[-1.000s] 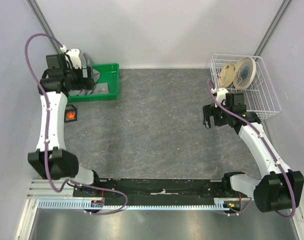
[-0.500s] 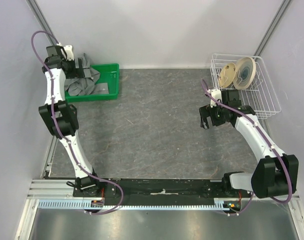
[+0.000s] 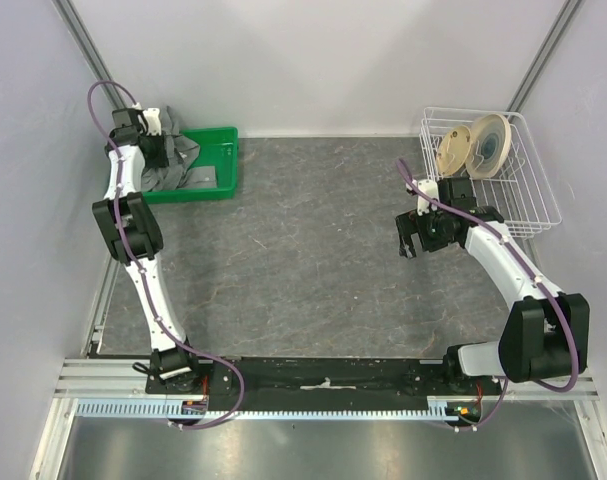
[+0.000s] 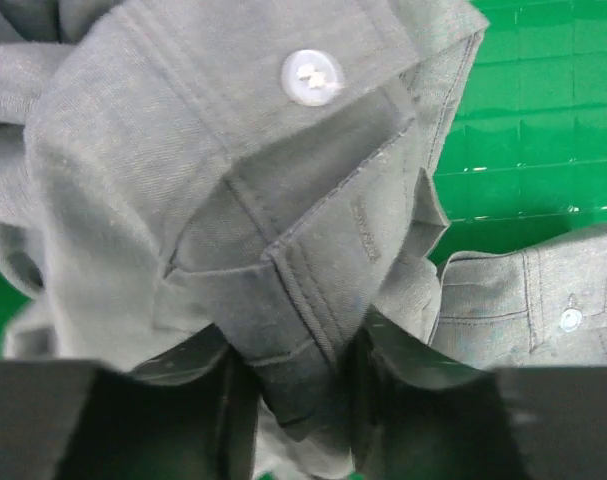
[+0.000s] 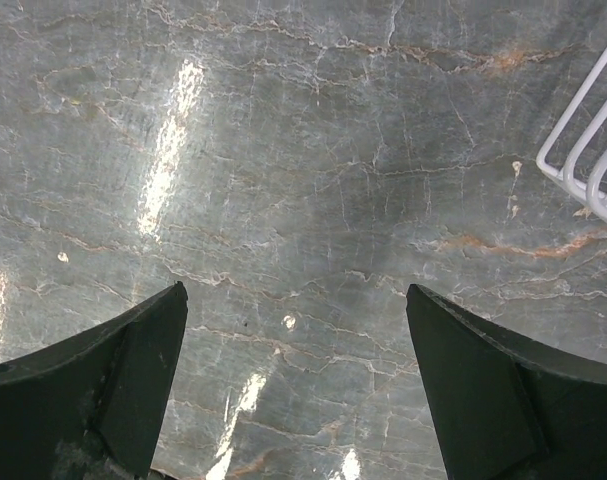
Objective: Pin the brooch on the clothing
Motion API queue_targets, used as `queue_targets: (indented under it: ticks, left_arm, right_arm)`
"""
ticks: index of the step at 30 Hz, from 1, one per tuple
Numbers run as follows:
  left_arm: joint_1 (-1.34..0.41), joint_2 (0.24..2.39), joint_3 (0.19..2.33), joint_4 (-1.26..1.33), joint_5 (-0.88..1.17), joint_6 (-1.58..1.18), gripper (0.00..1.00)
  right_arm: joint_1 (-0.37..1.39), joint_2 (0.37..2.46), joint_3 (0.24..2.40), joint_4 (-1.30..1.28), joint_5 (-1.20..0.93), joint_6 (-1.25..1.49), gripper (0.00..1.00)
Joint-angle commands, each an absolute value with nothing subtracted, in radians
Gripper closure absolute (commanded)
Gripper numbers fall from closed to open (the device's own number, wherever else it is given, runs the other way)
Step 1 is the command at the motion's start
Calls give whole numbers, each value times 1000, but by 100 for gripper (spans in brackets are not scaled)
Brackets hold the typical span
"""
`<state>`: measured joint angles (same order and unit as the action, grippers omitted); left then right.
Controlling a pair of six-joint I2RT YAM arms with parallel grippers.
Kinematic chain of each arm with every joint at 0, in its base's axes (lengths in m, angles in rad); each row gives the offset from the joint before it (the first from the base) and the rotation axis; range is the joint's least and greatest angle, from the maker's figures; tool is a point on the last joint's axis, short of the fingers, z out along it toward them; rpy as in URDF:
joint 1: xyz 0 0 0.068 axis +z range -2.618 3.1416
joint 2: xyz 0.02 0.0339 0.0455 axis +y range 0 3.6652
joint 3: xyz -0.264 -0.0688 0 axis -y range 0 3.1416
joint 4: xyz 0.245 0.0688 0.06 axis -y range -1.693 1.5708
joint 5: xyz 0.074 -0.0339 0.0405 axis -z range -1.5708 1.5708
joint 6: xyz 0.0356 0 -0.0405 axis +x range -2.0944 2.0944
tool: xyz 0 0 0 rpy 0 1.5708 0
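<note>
Inside the green bin (image 4: 523, 130) our left gripper (image 4: 295, 400) pinches a fold of the grey shirt (image 4: 183, 150); well right of it, our right gripper (image 5: 295, 300) gapes wide.

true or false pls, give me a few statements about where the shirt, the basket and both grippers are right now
1. The grey shirt lies in the green bin. True.
2. The right gripper holds part of the shirt. False: it is open above the bare table with nothing between its fingers.
3. A fold of the shirt sits between the fingers of the left gripper. True.
4. The wire basket is empty. False: it holds round, disc-like items.
5. A white button shows on the shirt in the left wrist view. True.
</note>
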<state>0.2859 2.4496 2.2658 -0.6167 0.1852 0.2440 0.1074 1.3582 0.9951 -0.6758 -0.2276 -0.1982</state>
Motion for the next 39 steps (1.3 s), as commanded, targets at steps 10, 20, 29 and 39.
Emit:
queue_targets:
  ticks: [10, 20, 29, 39]
  left_arm:
    - [270, 2021, 2303, -595, 553, 135, 98]
    - [21, 1706, 2299, -712, 709, 51, 98]
    - [-221, 1526, 1970, -747, 940, -2, 90]
    - [-15, 1364, 1254, -900, 879, 547, 0]
  right_arm:
    - [106, 1295, 1049, -684, -233, -212, 2]
    - [107, 1244, 1103, -724, -288, -248, 2]
    - [106, 1246, 1129, -764, -347, -267, 2]
    - [107, 1259, 1088, -833, -353, -371, 2]
